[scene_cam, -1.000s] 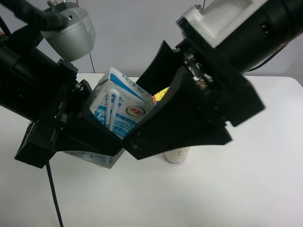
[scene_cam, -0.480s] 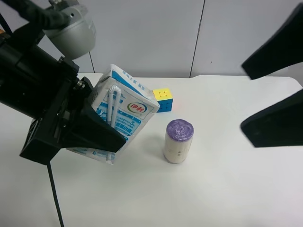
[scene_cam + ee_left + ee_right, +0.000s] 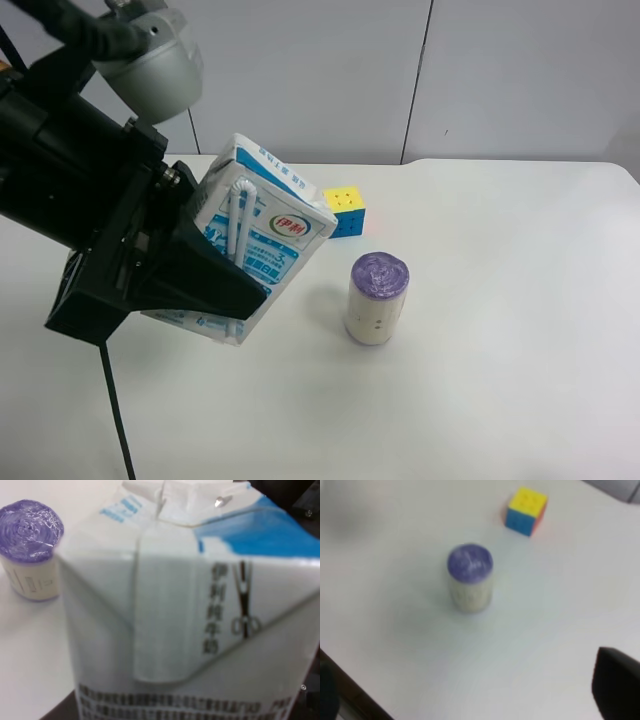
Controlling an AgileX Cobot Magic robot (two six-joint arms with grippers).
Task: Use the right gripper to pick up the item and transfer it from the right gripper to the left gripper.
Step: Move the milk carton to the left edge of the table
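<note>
The white-and-blue drink carton [image 3: 255, 240] hangs tilted above the table, straw side facing the exterior high camera. My left gripper [image 3: 212, 255], on the arm with the grey dome cap at that view's left, is shut on it. The carton [image 3: 200, 605] fills the left wrist view. My right gripper [image 3: 472, 690] is out of the exterior high view. In the blurred right wrist view one black finger [image 3: 618, 682] shows at one edge and a dark shape at the opposite edge, far apart with nothing between them.
A purple-topped cream cylinder [image 3: 376, 298] stands upright on the white table [image 3: 500, 380]. A multicoloured puzzle cube [image 3: 345, 211] sits behind it near the far edge. Both show in the right wrist view: the cylinder [image 3: 469, 577] and the cube [image 3: 526, 510]. The left wrist view shows the cylinder [image 3: 31, 545].
One second ago the right gripper's fingers were at the carton beside the left gripper. It has opened, pulled away to the view's right and left the picture. The carton stays in the left gripper.
</note>
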